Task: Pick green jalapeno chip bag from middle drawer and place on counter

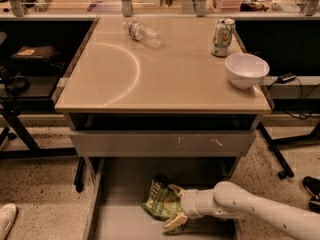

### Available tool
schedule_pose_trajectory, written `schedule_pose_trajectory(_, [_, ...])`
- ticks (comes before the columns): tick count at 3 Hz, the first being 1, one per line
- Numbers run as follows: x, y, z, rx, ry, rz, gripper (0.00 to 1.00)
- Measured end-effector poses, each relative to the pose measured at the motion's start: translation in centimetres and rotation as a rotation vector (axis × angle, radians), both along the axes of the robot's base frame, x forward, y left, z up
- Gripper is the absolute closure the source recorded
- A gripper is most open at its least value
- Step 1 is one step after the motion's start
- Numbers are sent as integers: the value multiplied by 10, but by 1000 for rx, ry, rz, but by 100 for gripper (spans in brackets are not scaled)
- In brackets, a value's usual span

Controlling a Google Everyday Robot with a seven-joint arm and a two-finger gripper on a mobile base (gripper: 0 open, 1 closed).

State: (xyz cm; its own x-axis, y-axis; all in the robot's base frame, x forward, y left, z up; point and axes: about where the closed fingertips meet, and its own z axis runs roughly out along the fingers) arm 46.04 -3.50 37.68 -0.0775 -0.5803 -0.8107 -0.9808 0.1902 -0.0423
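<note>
Camera view. Shows the gripper (pixel 175 205) low inside the pulled-out drawer (pixel 125 224), jaws spread wide around the right edge of the chip bag (pixel 159 201) lying on the drawer floor, not yet clamped. Risks pinching only loose foil and dropping the bag on lifting, or snagging it under the closed drawer front (pixel 160 143) before reaching the counter (pixel 165 79).

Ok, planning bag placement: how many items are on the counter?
3: water bottle back-left, soda can back-right, white bowl right edge. End effector is in the open drawer, at the green chip bag.
</note>
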Motion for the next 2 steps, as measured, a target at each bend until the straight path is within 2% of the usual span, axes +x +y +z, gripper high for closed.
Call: schedule_pose_trajectory(2, [0, 0, 0, 0, 0, 0, 64])
